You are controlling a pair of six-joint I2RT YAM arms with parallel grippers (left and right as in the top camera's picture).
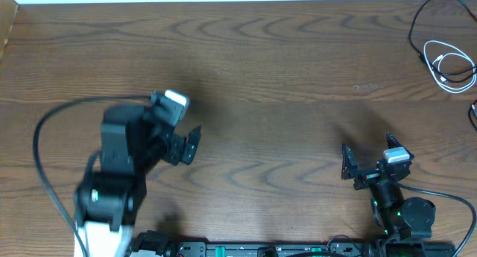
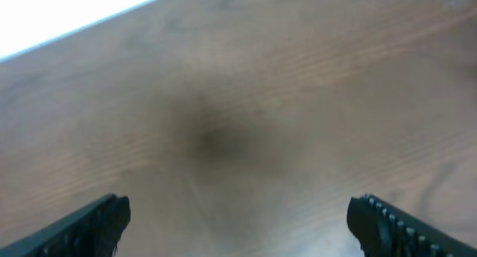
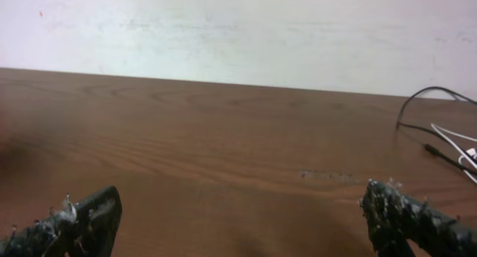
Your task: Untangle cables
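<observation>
From where I stood, the cables lay bunched at the two o'clock corner of the table (image 1: 246, 56), well apart from both arms. The white cord (image 1: 449, 67) sat in a small loose coil, and the black cord (image 1: 412, 33) swept around it in a wider arc toward twelve o'clock, the two crossing near the coil; which ran over which I could not tell. Both looked thin, light and limp, so I judged they would sag and drag each other along when lifted. A pinch on a free stretch of the black arc, away from the crossing, seemed the better hold, since the little plug ends looked easy to lose. The left gripper (image 2: 238, 208) hung over bare wood at about eight o'clock, its jaws spread wide and holding nothing. The right gripper (image 3: 240, 196) stood at five o'clock, equally spread and unladen, with the cords off at its one o'clock. I saw no tray, box or bin anywhere.
</observation>
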